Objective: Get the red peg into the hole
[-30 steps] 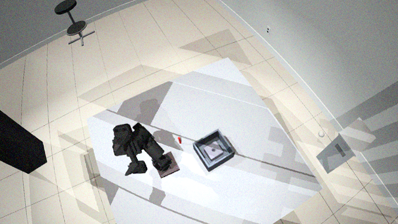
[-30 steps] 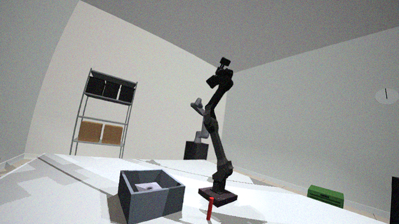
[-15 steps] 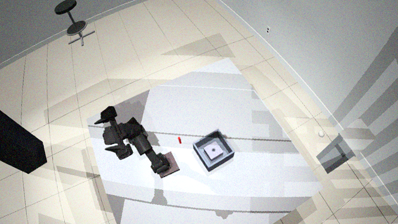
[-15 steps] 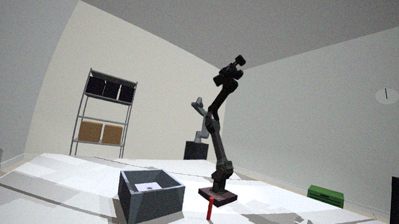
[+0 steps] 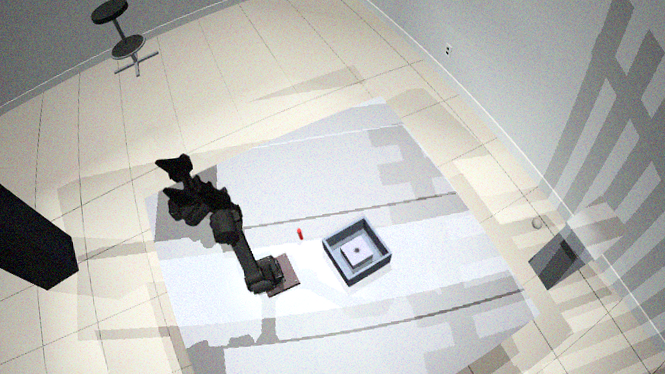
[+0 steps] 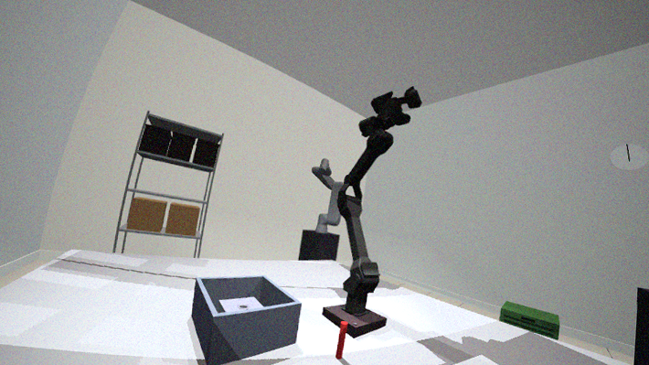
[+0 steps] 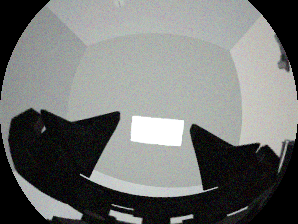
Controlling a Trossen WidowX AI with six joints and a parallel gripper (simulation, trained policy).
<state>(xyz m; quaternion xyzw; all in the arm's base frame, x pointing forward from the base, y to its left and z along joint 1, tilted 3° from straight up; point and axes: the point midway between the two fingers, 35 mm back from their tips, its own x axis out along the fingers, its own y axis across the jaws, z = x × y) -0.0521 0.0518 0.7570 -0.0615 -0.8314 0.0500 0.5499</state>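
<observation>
"One arm point(image 5: 227, 224) point(image 6: 356, 233). State its pose."

"Raised high above its base plate point(image 5: 288, 273) point(image 6: 371, 320). The lower link rises steeply; the upper links bend at the elbow and carry the gripper point(image 5: 159, 176) point(image 6: 401, 92) point(image 7: 156, 121) at the top."

"Locate the red peg point(image 5: 299, 234) point(image 6: 341, 339) relative to the gripper."

"Well below and well apart from it. The peg stands upright on the white surface point(image 5: 324, 181) point(image 6: 121, 315), near the base plate and outside the box point(image 5: 346, 281) point(image 6: 252, 336)."

"Report the gripper state."

"Released, fingers spread wide. It grips nothing. Beyond the fingertips, the wrist view shows a bright white panel point(image 7: 157, 131)."

"Box contents?"

"A pale plate point(image 5: 351, 255) point(image 6: 231, 304) with a dark hole point(image 5: 356, 250) point(image 6: 243, 306), peg not inserted."

"Background?"

"A shelf rack point(image 6: 208, 199) by the far wall, with brown boxes point(image 6: 147, 215) on a low shelf."
</observation>
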